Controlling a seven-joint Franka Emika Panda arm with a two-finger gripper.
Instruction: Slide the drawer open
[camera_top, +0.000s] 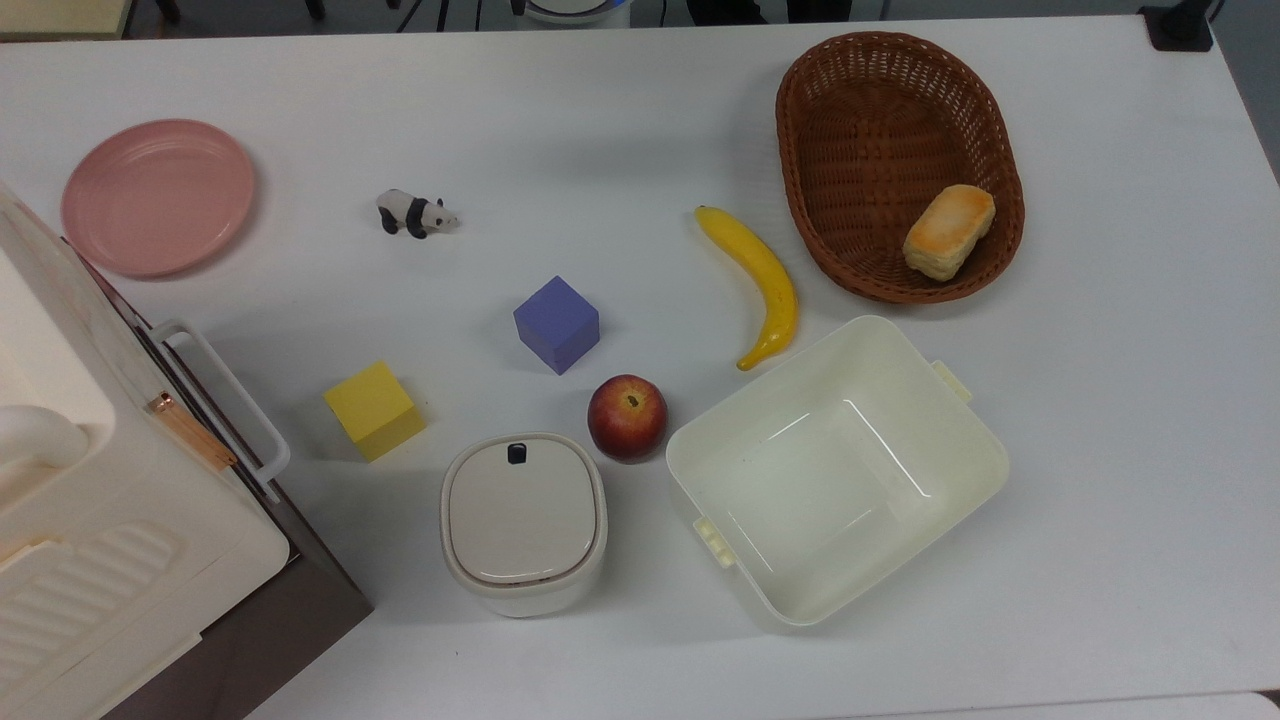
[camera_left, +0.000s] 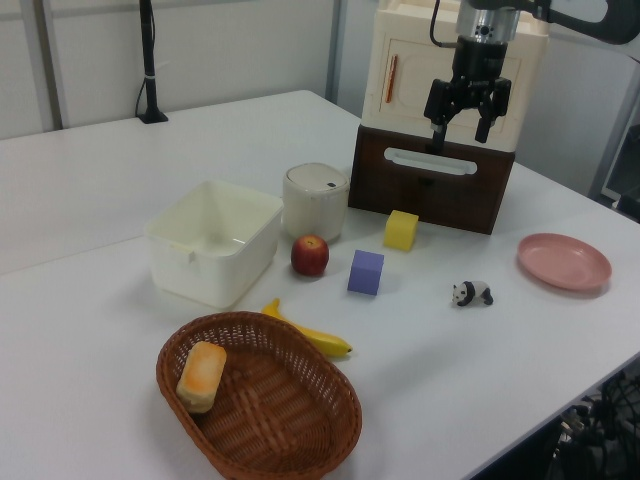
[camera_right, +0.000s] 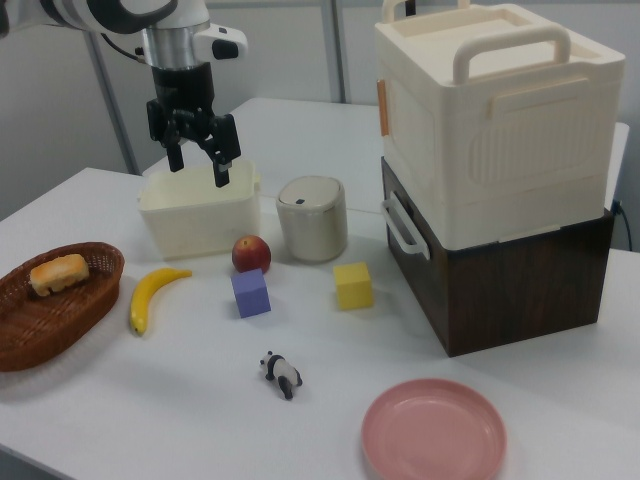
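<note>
My end effector is open wide, fingers pointing down, holding nothing. In the left view it hangs up in the air in front of the cream box, above the white handle. In the right view it hangs well off to the right view's left, over the cream bin, so it is clearly apart from the drawer front, not touching.

The drawer is the dark brown base under the cream box, shut, handle bar running flat across its front. In the top view the handle sits at the top view's left edge, facing the yellow cube.

Step in hand, my read: reach the handle, nothing gripped yet. To do it well:
- come down with the fingers straddling the bar, one behind it, one in front
- keep the jaw line square across the bar, near its middle, so the pull doesn't skew the drawer
- close, then pull straight out along the tabletop, level, no lift
- the yellow cube lies near the drawer's path; watch it. The lidded pot is beside the front corner, likely safe.

Arm pose: wrist vertical, forearm coming in from above, tool axis straight down.
</note>
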